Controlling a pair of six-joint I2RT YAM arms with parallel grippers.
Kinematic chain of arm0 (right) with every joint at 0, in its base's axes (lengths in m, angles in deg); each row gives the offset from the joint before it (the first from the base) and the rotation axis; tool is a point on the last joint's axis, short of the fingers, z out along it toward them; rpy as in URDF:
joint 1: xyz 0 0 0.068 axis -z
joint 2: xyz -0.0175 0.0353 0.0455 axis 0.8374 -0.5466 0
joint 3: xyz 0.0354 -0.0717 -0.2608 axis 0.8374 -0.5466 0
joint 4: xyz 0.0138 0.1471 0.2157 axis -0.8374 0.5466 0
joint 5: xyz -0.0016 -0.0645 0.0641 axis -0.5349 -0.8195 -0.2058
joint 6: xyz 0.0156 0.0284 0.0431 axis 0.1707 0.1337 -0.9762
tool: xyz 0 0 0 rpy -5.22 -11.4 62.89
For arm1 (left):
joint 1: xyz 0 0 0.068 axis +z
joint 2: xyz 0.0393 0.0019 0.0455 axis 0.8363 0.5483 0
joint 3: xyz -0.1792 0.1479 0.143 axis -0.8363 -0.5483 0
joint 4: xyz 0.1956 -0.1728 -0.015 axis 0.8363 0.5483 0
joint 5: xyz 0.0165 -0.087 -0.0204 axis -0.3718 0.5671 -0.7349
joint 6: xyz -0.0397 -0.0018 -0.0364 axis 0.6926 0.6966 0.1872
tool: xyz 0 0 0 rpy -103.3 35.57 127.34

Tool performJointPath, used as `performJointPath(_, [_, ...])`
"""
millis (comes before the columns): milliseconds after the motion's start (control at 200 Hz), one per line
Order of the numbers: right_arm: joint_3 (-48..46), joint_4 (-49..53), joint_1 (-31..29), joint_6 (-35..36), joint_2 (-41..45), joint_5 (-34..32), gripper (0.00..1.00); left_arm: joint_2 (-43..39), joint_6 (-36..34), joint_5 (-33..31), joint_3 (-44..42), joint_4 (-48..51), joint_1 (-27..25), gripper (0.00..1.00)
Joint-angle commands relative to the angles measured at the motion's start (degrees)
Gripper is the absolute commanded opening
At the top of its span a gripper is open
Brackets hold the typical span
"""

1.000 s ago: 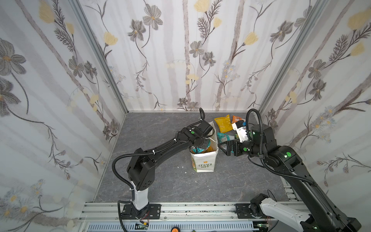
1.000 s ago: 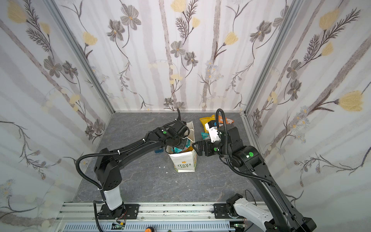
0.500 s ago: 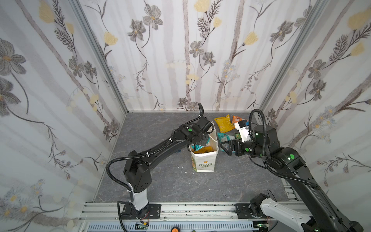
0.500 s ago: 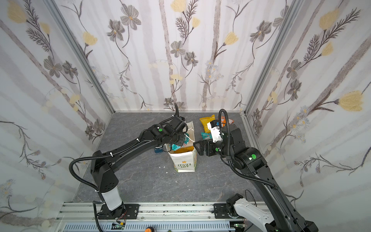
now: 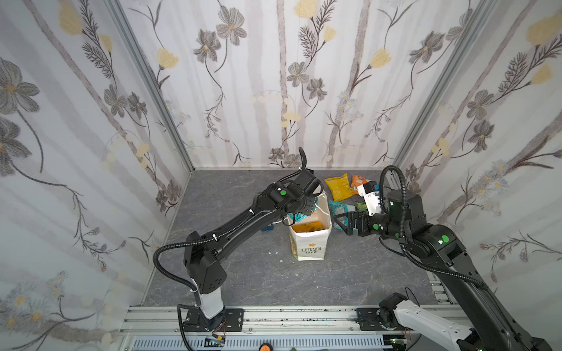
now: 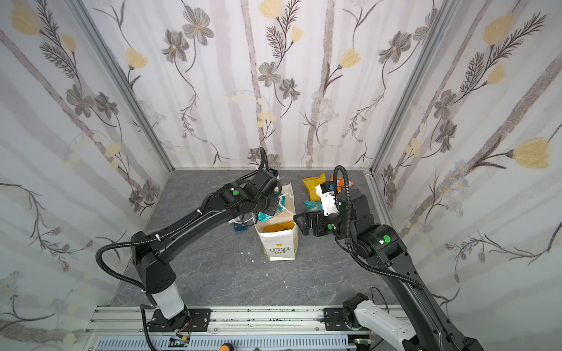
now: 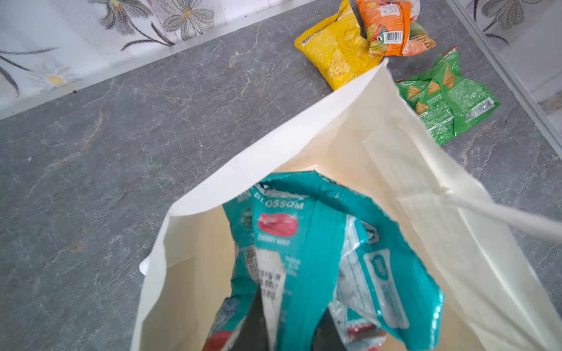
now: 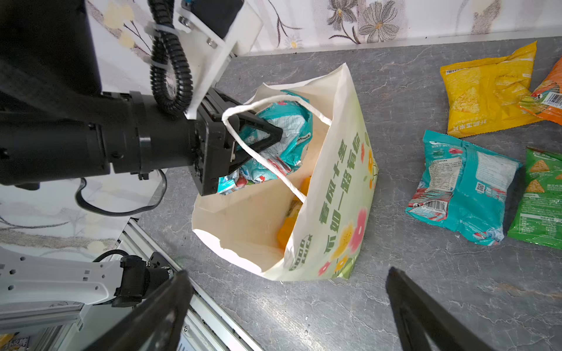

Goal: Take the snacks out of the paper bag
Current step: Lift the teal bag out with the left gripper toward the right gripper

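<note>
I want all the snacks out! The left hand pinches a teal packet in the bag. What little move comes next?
Probably lift straight up, slowly. The left hand is shut on the teal packet at the mouth of the paper bag, and the cord handle lies across the hand, so a sideways pull might drag the bag.

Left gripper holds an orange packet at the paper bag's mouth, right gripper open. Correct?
No: the left gripper holds a teal packet, not orange; the right wrist view shows it. It's at the paper bag's mouth, right gripper open.
</note>
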Motion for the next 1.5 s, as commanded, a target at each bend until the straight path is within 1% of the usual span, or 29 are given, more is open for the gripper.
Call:
performJointPath(0, [0.04,-3.13,0.08,0.01,0.29,-0.04,1.00,-0.82,-1.22,-2.53,2.12,0.65,-0.05,0.00])
performJointPath(340, [0.47,-4.28,1.38,-1.10,1.73,-0.66,1.00,-1.62,-3.08,-4.92,6.97,3.00,-0.14,0.00])
performJointPath(699, [0.56,-6.03,3.90,-2.30,3.82,1.08,0.99,-2.26,-6.87,-9.28,13.07,5.93,-0.15,0.00])
performJointPath(804, [0.48,-7.30,4.51,-3.18,4.52,1.74,1.00,-3.37,-7.61,-9.37,14.31,5.92,-0.51,0.00])
performJointPath(909, [0.00,-9.76,5.26,-4.87,5.48,2.97,1.00,-5.78,-9.79,-8.40,13.59,3.05,-2.10,0.00])
performJointPath(1014, [-0.62,-13.17,5.89,-7.48,6.28,4.85,1.00,-8.74,-13.19,-7.15,10.56,-2.28,-4.75,0.00])
performJointPath(1184, [-4.17,-23.50,6.48,-15.04,8.08,10.26,1.00,-13.00,-19.34,-7.61,3.78,-12.16,-9.36,0.00])
performJointPath(1374, [-9.49,-36.84,6.76,-24.72,7.84,16.81,0.99,-14.72,-28.30,-10.95,-0.78,-20.19,-15.16,0.00])
performJointPath(1494, [-11.99,-41.98,6.76,-28.09,6.58,19.45,0.98,-14.53,-30.33,-12.94,-0.79,-21.76,-17.11,0.00])
